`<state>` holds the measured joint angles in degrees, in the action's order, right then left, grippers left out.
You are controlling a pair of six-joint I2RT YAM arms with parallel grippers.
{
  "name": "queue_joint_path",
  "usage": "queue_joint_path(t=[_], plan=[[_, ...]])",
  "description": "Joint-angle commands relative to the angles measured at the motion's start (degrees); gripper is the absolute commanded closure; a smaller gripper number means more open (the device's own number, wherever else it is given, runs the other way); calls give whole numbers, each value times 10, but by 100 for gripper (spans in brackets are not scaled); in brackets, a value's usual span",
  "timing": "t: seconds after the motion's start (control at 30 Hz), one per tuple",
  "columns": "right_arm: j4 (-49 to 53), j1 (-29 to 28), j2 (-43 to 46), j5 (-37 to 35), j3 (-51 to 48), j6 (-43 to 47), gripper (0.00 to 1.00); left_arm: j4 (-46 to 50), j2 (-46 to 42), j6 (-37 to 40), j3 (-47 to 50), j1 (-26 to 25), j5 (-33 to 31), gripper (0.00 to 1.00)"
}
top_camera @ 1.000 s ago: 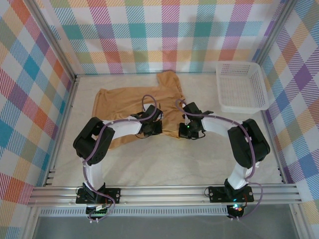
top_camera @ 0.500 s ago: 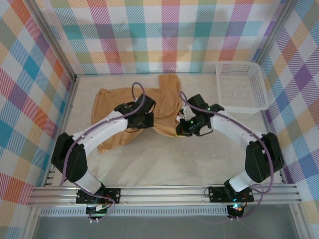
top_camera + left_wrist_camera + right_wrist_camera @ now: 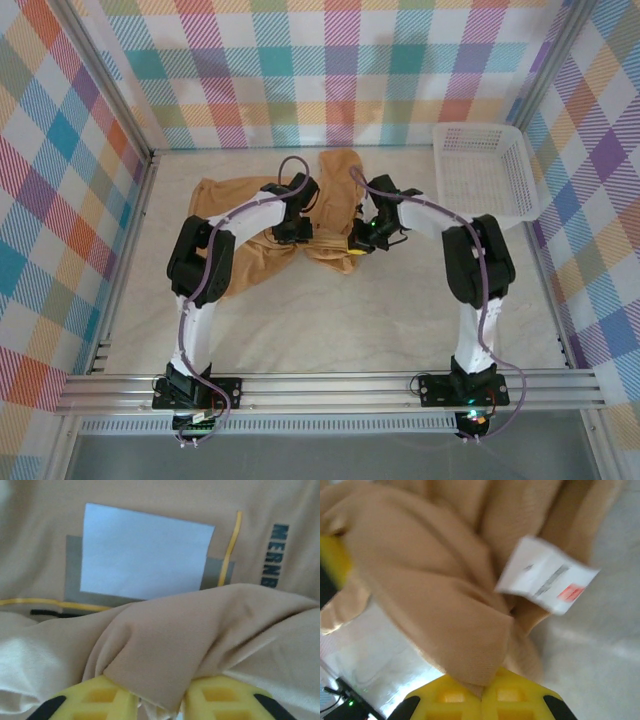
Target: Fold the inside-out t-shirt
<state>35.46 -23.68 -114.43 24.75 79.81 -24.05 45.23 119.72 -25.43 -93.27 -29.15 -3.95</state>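
The right pincer (image 3: 482, 694) is pressed together on a bunched fold of the inside-out t-shirt (image 3: 430, 580), probably to carry that edge across for a fold. The left pincer (image 3: 160, 707) stands partly spread. A ridge of cloth lies between its fingertips (image 3: 95, 700), and it looks loose rather than gripped.

In the top view both meet over the shirt (image 3: 225, 200), left pincer (image 3: 290, 228) beside right pincer (image 3: 362, 240). The garment lies crumpled at the upper middle of the bench (image 3: 330, 320), so the fold seems barely begun.

In the left wrist view a pale blank patch (image 3: 145, 555) on a grey backing sits at upper left. Dark letters (image 3: 277, 555) run down the right edge and read "MERNB" before the fold cuts them off. In the right wrist view a white tag (image 3: 547, 582) carries grey marks and a red block, too blurred to read.

The white mesh basket (image 3: 478, 128) stands apart at upper right.
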Motion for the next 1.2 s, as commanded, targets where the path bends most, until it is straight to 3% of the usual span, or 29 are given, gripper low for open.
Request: queue_joint_path(t=[0.0,0.13,0.23,0.3,0.5,0.73,0.83,1.0,1.17], plan=[[-18,3,19,25,0,-17,100,12,-76,-3,9,5,14,63],[-66,2,73,53,-49,-14,98,-45,-144,16,69,5,102,44],[-122,3,115,78,-95,-14,98,-112,-172,14,121,5,187,39],[-145,2,132,87,-114,-17,99,-142,-174,10,141,4,210,36],[-169,1,146,116,-128,-26,99,-181,-115,-16,128,3,248,35],[-154,1,148,98,-126,-20,99,-190,-62,-11,111,1,235,39],[-152,1,146,97,-121,-20,99,-184,-51,4,110,1,206,52],[-149,1,147,102,-117,-20,100,-149,-40,31,73,4,128,100],[-83,1,139,58,-103,35,100,-75,-68,34,13,3,95,100]])
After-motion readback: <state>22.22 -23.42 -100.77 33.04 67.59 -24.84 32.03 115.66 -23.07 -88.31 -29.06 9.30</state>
